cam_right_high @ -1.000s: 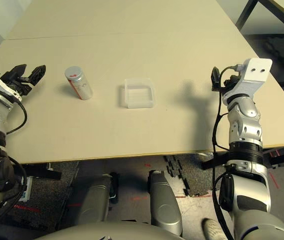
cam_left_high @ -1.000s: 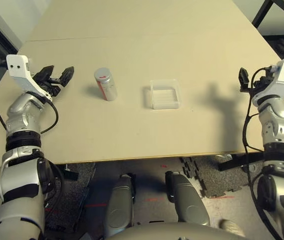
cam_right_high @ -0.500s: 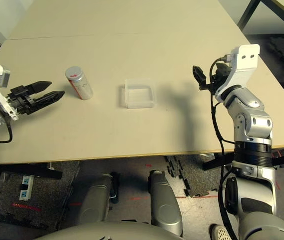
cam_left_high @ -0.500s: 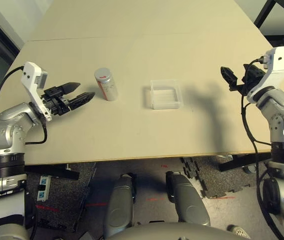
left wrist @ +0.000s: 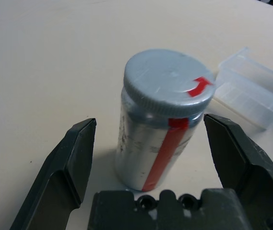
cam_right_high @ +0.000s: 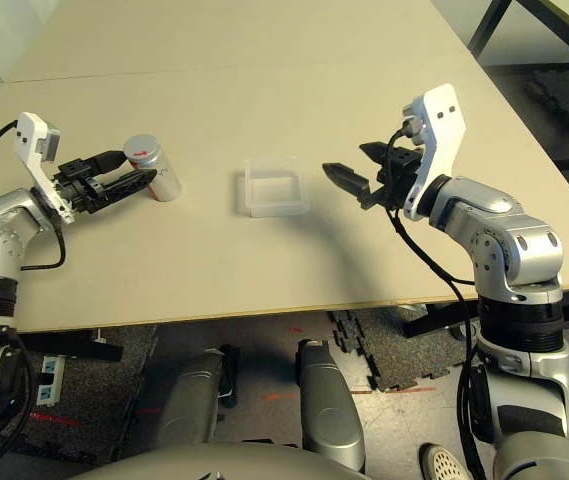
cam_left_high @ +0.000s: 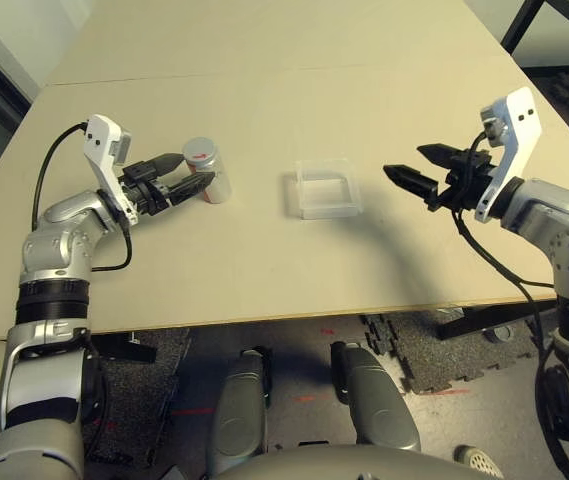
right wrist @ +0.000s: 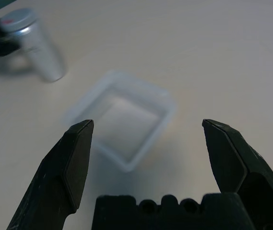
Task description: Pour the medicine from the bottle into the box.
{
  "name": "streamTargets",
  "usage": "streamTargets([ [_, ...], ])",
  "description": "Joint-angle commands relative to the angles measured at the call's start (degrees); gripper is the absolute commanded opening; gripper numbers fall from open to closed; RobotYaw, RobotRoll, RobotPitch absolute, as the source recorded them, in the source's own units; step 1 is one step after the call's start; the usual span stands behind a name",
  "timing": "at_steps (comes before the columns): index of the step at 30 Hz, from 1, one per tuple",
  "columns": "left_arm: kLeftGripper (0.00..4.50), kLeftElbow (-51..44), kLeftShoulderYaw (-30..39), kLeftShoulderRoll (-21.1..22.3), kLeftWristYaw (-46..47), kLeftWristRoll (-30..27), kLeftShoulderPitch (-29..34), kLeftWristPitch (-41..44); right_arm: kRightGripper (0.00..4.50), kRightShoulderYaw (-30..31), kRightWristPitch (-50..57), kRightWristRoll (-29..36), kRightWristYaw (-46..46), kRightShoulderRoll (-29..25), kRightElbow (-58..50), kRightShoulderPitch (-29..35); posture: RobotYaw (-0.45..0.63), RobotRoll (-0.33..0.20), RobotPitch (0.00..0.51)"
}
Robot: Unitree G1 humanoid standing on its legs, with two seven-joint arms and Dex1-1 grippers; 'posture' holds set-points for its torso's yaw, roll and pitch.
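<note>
Bottle (left wrist: 150, 139) upright, cap on, between the spread fingers of left gripper (left wrist: 149, 122), no clamp on it. Markings: red arrow on the grey cap (left wrist: 170, 81), red stripe down the side, small dark print on the body, too small to read; no brand I can make out. Box (cam_left_high: 328, 190) sits on the table, inboard of and near right gripper (cam_left_high: 412, 168), whose fingers are also apart with nothing between them; it's on the far side of the bottle from left gripper's wrist. Left wrist view gives the arrow and stripe clearly; right wrist view gives the box's open top and hollow inside, blurred, plus a black fingertip by the bottle. Surface is a plain beige table (cam_left_high: 264, 270) with a seam across it beyond both grippers. Below the near edge: dark speckled mats (cam_left_high: 419, 355), grey floor with red tape marks, and a light perforated shoe (cam_right_high: 442, 464).
</note>
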Motion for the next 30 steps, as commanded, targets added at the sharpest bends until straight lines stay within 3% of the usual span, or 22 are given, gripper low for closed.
streamTargets([
  [1, 4.49, 3.5, -1.3, -1.2, -0.5, 1.9, -1.2, -2.9, 4.50, 0.9, 2.6, 1.8, 0.3, -0.9, -2.7, 0.8, -0.16, 0.000, 0.182],
  [14, 4.49, 13.5, -2.4, -4.9, -0.7, 5.0, -5.2, -10.0, 4.50, 1.9, 2.9, 1.9, 0.6, -0.9, -3.9, 0.7, -0.18, 0.000, 0.166],
  [24, 4.49, 17.5, -2.5, -5.4, -1.4, 6.3, -6.8, -13.4, 4.50, 3.1, 1.8, 2.4, 2.6, -1.1, -5.1, 1.1, -0.18, 0.000, 0.165],
  [27, 3.86, 18.1, -2.4, -5.3, -1.5, 6.6, -7.0, -14.3, 4.50, 3.6, 1.1, 2.4, 3.2, -0.9, -5.3, 1.0, -0.17, 0.000, 0.165],
  [30, 2.77, 18.5, -2.4, -5.2, -1.6, 6.7, -7.1, -14.8, 4.50, 4.4, -0.7, 1.9, 4.5, -1.0, -5.3, 1.1, -0.17, 0.000, 0.165],
])
